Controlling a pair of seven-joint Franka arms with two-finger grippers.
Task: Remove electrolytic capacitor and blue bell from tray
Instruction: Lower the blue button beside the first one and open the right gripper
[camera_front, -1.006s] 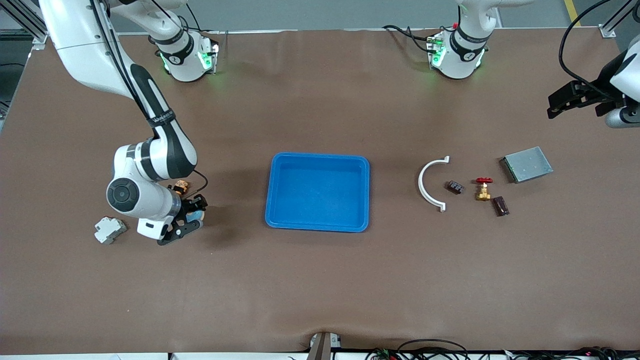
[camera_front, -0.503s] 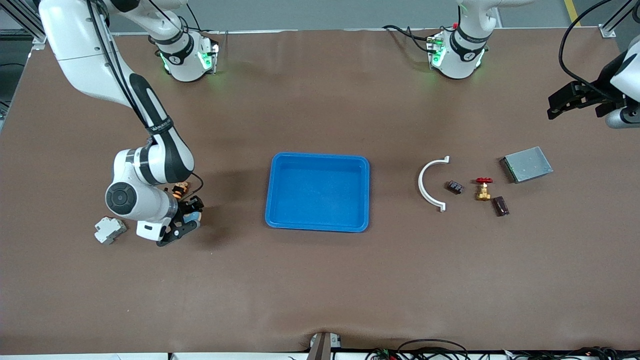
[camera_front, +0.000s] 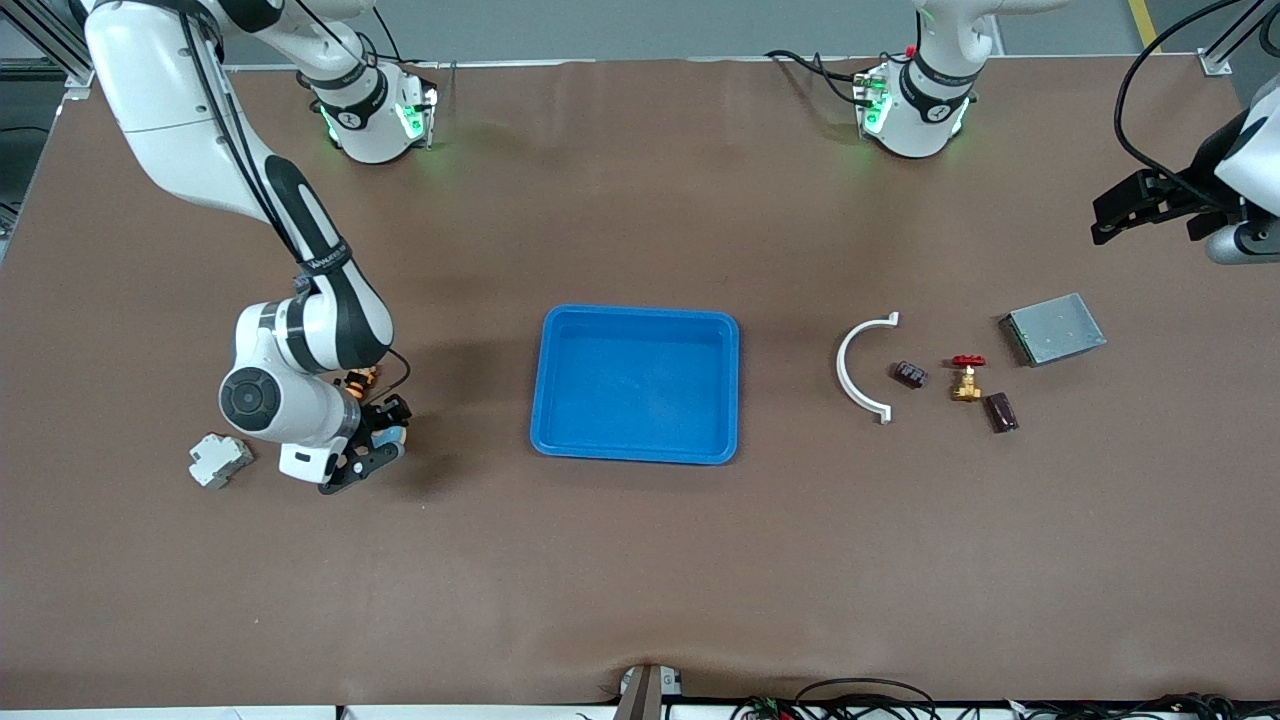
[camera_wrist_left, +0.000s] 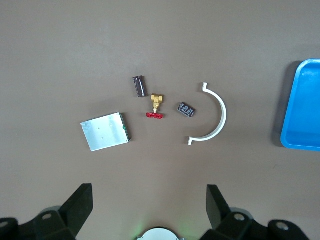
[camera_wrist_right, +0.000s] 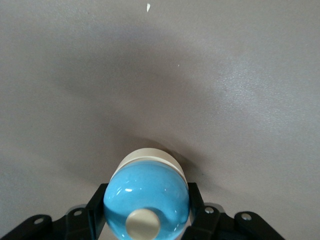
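Tray duty looks almost finished: the blue tray sits bare in the middle of the desk, with nothing left inside it. Toward the right arm's end from the tray, the right gripper is clamped on the blue bell, low over the desk and clear of the tray, so letting go of it seems the only step left. Toward the left arm's end from the tray, a dark capacitor lies on the desk beside a brass valve with a red handle, a white curved clip and a grey box. The left gripper hangs spread open, waiting high over that group. I can read no writing on any of the parts.
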